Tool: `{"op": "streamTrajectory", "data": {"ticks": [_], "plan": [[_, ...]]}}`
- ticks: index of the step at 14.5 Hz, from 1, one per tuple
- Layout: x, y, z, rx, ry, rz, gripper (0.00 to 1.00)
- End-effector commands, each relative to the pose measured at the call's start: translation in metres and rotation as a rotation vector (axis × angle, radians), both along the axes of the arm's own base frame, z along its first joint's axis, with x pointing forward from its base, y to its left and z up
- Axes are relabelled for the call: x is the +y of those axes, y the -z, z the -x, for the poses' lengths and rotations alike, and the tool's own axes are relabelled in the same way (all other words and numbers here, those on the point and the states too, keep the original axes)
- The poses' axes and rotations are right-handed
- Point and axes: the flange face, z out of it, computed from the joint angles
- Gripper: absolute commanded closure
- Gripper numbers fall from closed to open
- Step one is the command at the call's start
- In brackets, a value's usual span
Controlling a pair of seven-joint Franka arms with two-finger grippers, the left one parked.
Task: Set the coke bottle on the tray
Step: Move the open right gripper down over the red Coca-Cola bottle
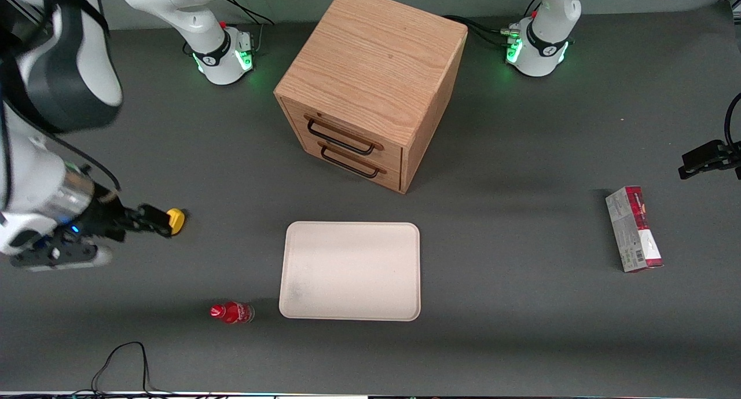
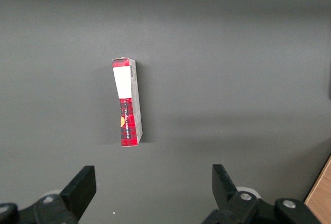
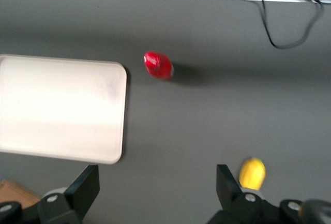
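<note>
The coke bottle (image 1: 232,313) is small and red with a red cap. It lies on its side on the grey table, close beside the tray and near the front camera. It also shows in the right wrist view (image 3: 158,65). The tray (image 1: 350,270) is large, cream-white and bare; its rim shows in the right wrist view (image 3: 120,115). My right gripper (image 1: 151,220) is open and empty above the table at the working arm's end, farther from the front camera than the bottle. In its wrist view the gripper (image 3: 155,188) has bare table between its fingers.
A yellow lemon-shaped lump (image 1: 176,220) lies on the table far below my gripper's fingertips and shows in the right wrist view (image 3: 252,173). A wooden two-drawer cabinet (image 1: 370,86) stands farther back than the tray. A red-and-grey carton (image 1: 634,229) lies toward the parked arm's end. A black cable (image 1: 121,364) loops near the table's front edge.
</note>
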Motion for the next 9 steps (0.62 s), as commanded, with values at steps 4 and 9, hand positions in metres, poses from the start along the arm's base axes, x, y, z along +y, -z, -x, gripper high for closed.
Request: {"op": "streamTrajectory", "data": {"ticks": [4,9], "plan": [[0.018,0.079,-0.058,-0.046,-0.032,0.012,0.00],[0.029,0.148,-0.072,-0.051,-0.101,0.049,0.00]]}}
